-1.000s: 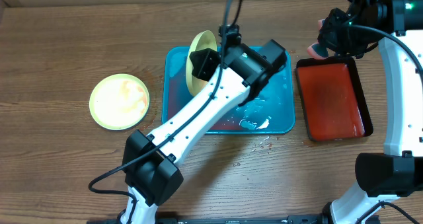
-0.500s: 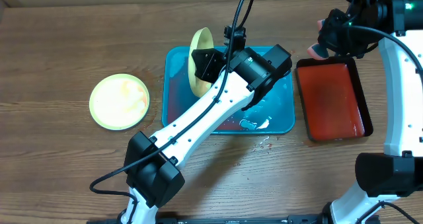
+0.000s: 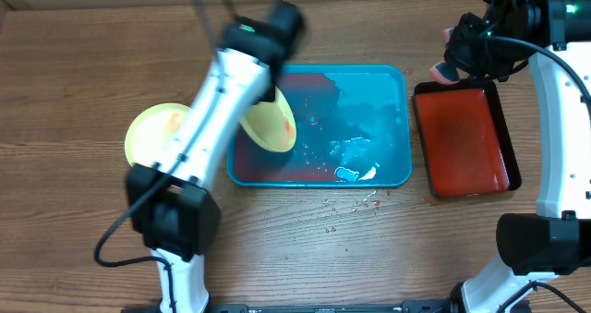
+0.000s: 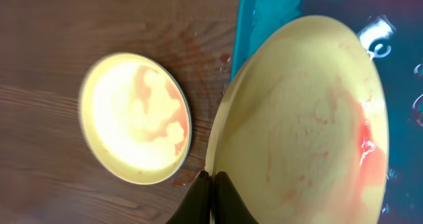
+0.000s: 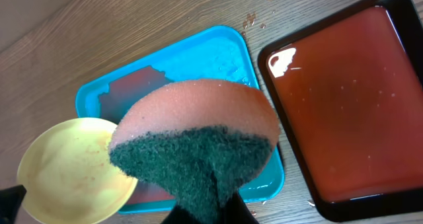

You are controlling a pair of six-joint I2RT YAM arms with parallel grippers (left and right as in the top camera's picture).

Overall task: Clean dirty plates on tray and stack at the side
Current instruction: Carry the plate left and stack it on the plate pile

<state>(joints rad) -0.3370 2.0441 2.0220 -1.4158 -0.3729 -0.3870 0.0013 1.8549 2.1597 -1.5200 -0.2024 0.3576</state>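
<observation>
Found left arm (image 3: 208,119) swung well to the left since half a second ago, from the tray's far middle across to its left part, carrying one yellow-green plate (image 3: 270,126) along. Found left gripper (image 4: 211,184) clamped on that plate's rim, jaws nearly together on the edge at the bottom of the wrist view. Noted plate held tilted above the left part of the turquoise tray (image 3: 388,91). Recorded a red-orange smear on the held plate's inner face.

Found second yellow-green plate (image 4: 135,118) lying flat on the wooden table (image 3: 74,230), left of the tray and apart from it, with orange streaks over a pale centre. Noted it partly covered by the arm in the overhead view.

Noted dark reddish patch (image 5: 129,92) and wet puddles on the tray floor, plus a small white scrap (image 3: 367,173) near the front rim. Noted droplets (image 3: 355,204) on the table just in front of the tray.

Found right gripper (image 5: 210,211) unchanged in position, raised near the far left corner of the red tray (image 5: 344,105), closed on a sponge (image 5: 198,118) with orange body and green scouring face. Noted thin film of liquid in the red tray.
</observation>
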